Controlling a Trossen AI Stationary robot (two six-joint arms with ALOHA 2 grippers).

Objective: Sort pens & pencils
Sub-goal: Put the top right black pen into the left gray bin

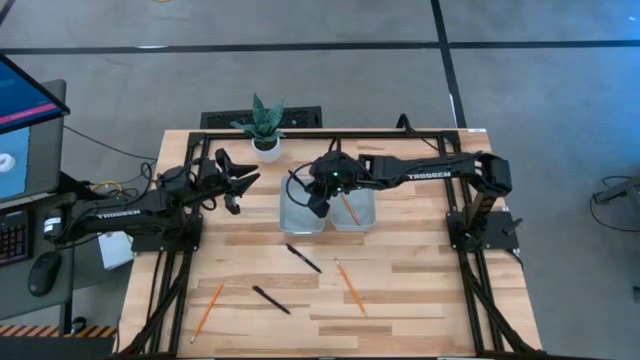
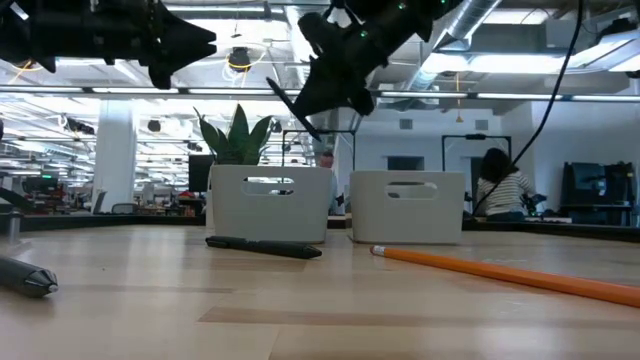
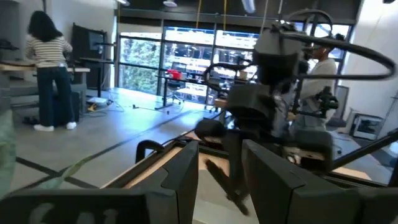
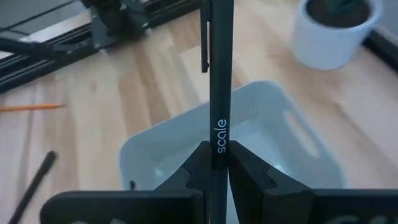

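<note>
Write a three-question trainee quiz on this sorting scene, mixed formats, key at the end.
1. True or false: the right end effector holds a black pen.
2. Which bin is that pen above? A) left bin B) right bin
3. Fill in: the right bin already holds one orange ____.

Key: 1 true; 2 A; 3 pencil.

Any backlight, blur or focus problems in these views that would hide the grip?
Low view: bright ceiling lights behind leave the right gripper and its pen as dark silhouettes, and the near orange pencil is soft. Right wrist view: evenly lit, with the pen sharp between the fingers over the white bin. Left wrist view: bright windows, dim soft foreground.
</note>
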